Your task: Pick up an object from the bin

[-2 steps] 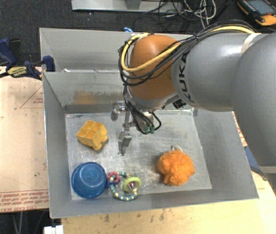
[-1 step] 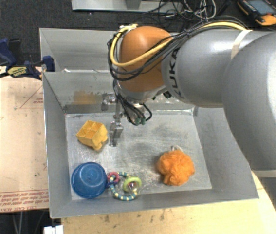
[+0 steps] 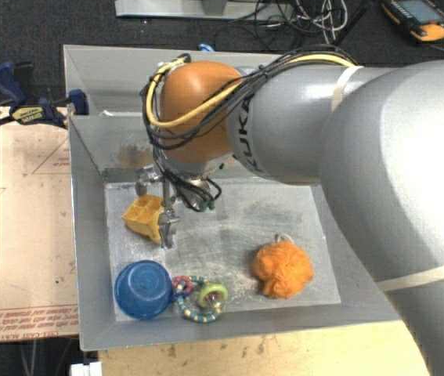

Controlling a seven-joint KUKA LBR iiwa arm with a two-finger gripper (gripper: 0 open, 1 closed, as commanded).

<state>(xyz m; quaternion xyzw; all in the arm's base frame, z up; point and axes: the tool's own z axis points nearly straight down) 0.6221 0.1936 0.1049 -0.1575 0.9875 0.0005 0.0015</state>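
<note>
My gripper (image 3: 167, 231) hangs below the arm's wrist in the left half of the bin, its tip low at the right edge of a yellow wedge-shaped block (image 3: 143, 214). The block lies on the bin floor near the left wall and is partly covered by the gripper. A blue cup (image 3: 142, 289) sits below it in the front left corner, its mouth facing up. Next to the cup lies a small multicoloured ring toy (image 3: 201, 298).
An orange fuzzy ball (image 3: 283, 269) rests on the right side of the bin floor. The big grey arm reaches in from the right and covers the back and right of the bin.
</note>
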